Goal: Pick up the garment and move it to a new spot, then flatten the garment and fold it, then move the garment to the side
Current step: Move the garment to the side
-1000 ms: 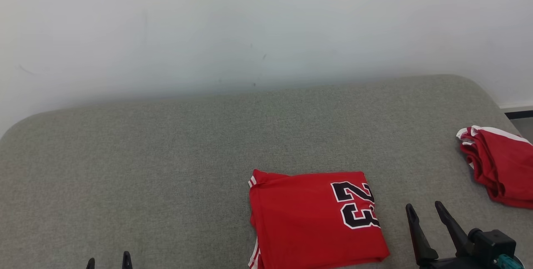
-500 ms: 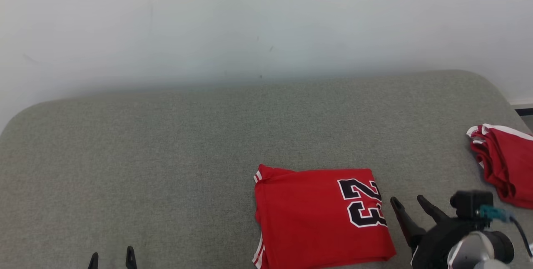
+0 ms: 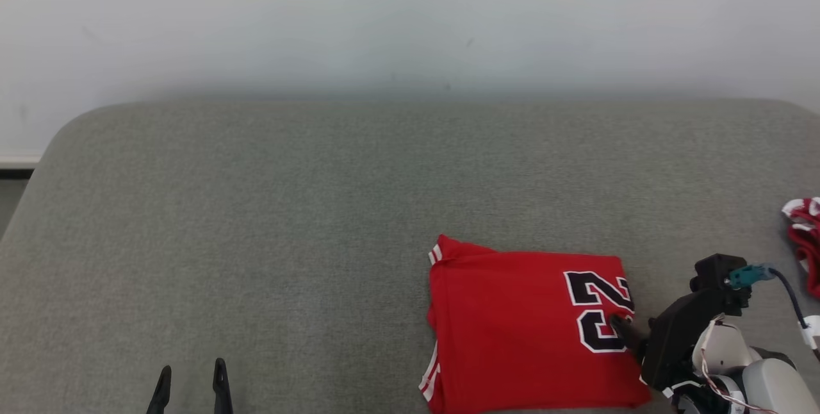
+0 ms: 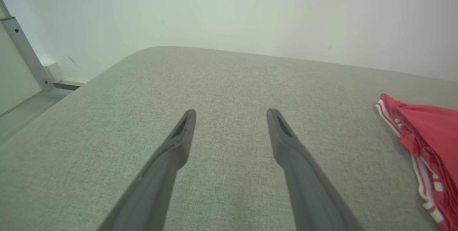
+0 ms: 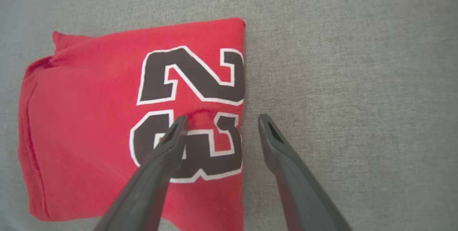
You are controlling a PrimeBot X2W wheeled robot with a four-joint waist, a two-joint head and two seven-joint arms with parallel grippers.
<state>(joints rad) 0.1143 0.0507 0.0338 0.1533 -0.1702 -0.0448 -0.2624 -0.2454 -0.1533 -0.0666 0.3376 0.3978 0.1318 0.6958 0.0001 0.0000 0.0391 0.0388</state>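
Right wrist view: the right jaws stand wide open and empty astride the right edge of the folded garment (image 5: 82, 123), so I'd slip the outer finger under every layer before closing, to keep the fold. The garment lies by the front edge of the surface (image 5: 357, 63), right of middle. It runs slightly longer left to right, its numeral tops toward the right edge; the left jaws gape empty.
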